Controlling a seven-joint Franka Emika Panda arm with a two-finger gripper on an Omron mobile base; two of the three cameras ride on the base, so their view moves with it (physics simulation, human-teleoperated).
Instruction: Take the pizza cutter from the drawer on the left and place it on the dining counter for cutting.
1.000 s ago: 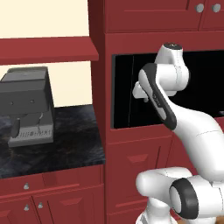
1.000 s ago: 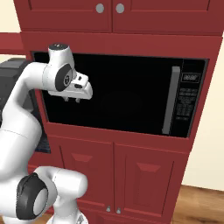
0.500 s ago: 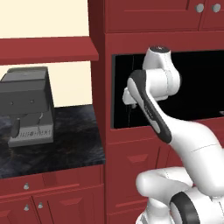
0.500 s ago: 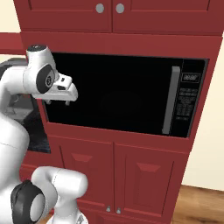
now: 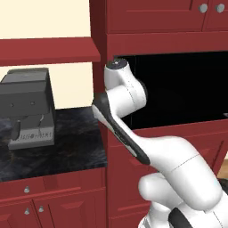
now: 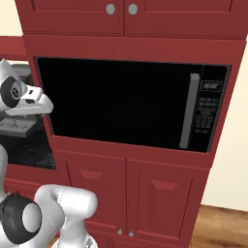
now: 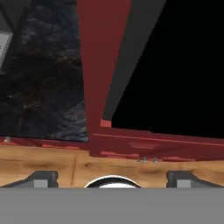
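The gripper looks down past the front of the microwave toward the wooden floor; its jaws stand wide apart with nothing between them. Neither the pizza cutter nor a drawer holding it can be made out, so the cutter's position cannot be stated, and I judge the pick not yet begun.

Risks, as judgement:
- The arm is folded close against the red cabinet column. A wide swing to the left could strike the column edge or the microwave front.
- The coffee machine stands on the short black table just left of the arm; a low sweep that way could knock it.
- This short table is not the dining one; a release here would be misplaced.

Count: one microwave, one coffee machine, two upper cabinet knobs, two lower cabinet doors under the microwave.
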